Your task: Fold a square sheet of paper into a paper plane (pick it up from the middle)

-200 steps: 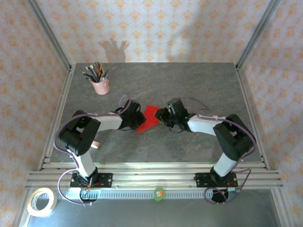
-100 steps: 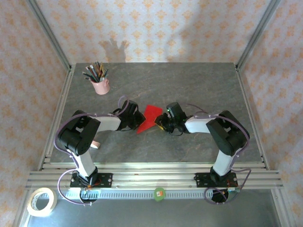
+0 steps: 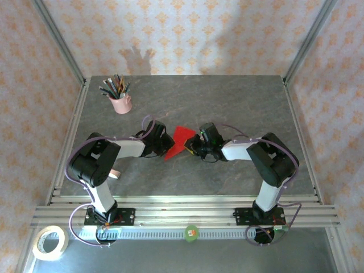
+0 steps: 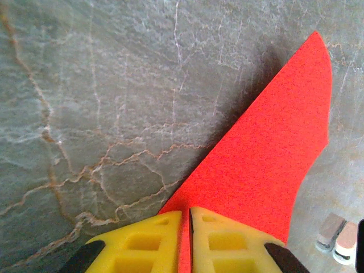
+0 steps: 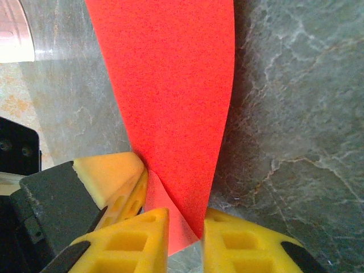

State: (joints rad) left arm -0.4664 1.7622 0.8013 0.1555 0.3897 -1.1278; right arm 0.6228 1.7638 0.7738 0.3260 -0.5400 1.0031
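The grey, marble-veined desk stands inside a frame with patterned walls. The left arm and the right arm both reach inward and meet near the middle of the desk.

Between them is the plane, a red pointed sheet held at one end. Its wider end points away from the arm bases and its narrow tip toward them.

The left fingers grip the left side of the plane. In the left wrist view these yellow fingers are pressed nearly together, with a thin red edge caught in the slit between them. From there the plane fans away over the stone, throwing a shadow along its left edge.

The right fingers are closing on the right side. In the right wrist view these fingers stand narrowly apart around a folded point of the plane, which widens away from them above the desk.

A pink cup stands well apart at the far left of the desk. It is upright and holds pencils.

A tape roll lies off the desk, beside the left arm's base.
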